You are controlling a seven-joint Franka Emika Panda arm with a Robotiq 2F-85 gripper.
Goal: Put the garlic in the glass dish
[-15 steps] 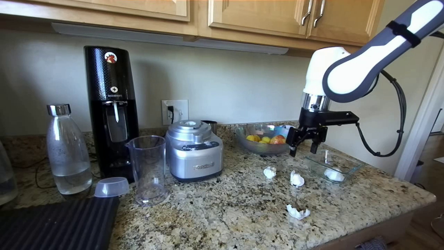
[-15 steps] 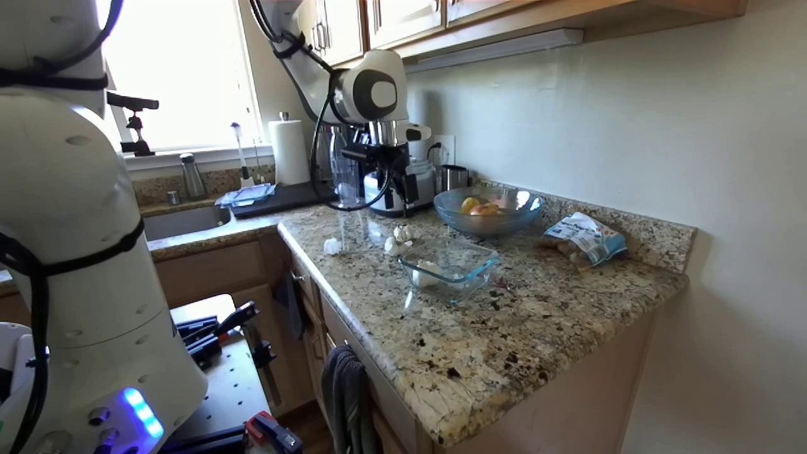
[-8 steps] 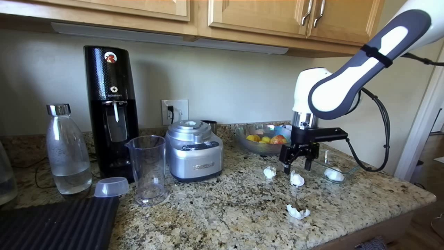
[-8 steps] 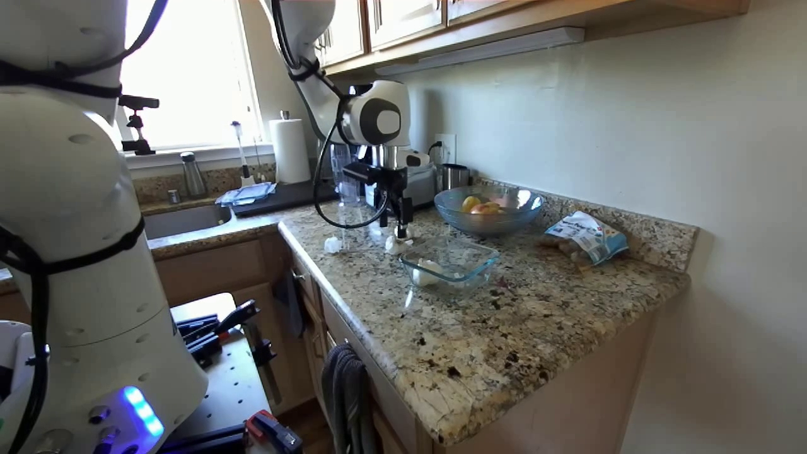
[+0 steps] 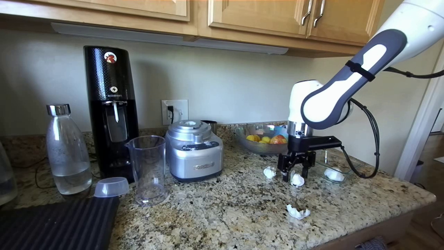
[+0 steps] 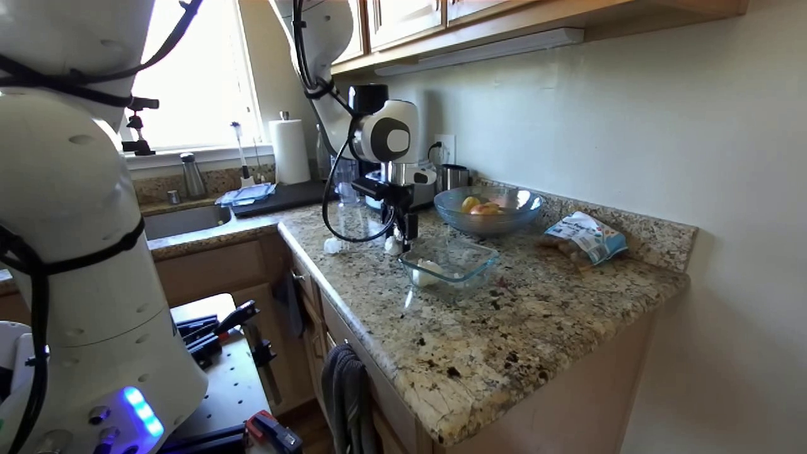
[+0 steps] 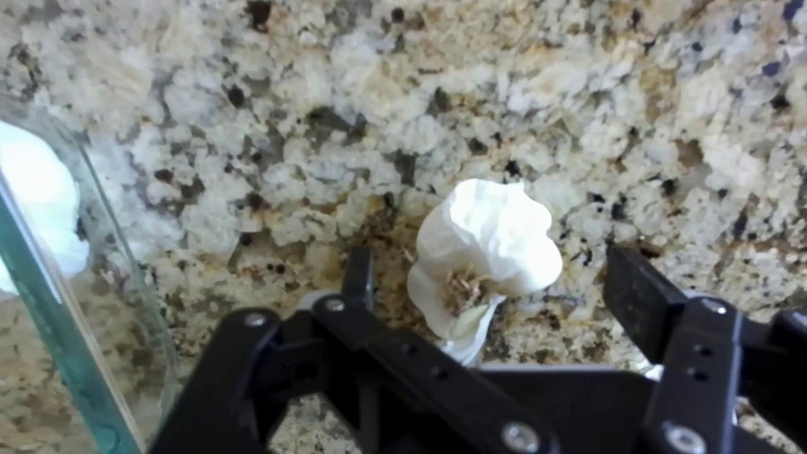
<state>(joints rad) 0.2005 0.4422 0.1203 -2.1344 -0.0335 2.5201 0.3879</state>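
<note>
A whitish garlic bulb lies on the counter between my open fingers in the wrist view, with a gap on both sides. My gripper is low over this garlic in both exterior views, and the garlic is partly covered by it. Another garlic sits left of the gripper in an exterior view. A thin, curved white piece lies nearer the front. The clear glass dish is squarish with a low rim and holds a whitish garlic. The dish's rim is left in the wrist view.
A large glass bowl of fruit stands behind the gripper near the wall. A silver appliance base, a clear beaker and a black machine stand farther along. A bag lies by the wall.
My open gripper has come down and, in an exterior view, slightly left, until its fingers stand either side of the middle garlic. The garlic pieces and the dish have not moved.
</note>
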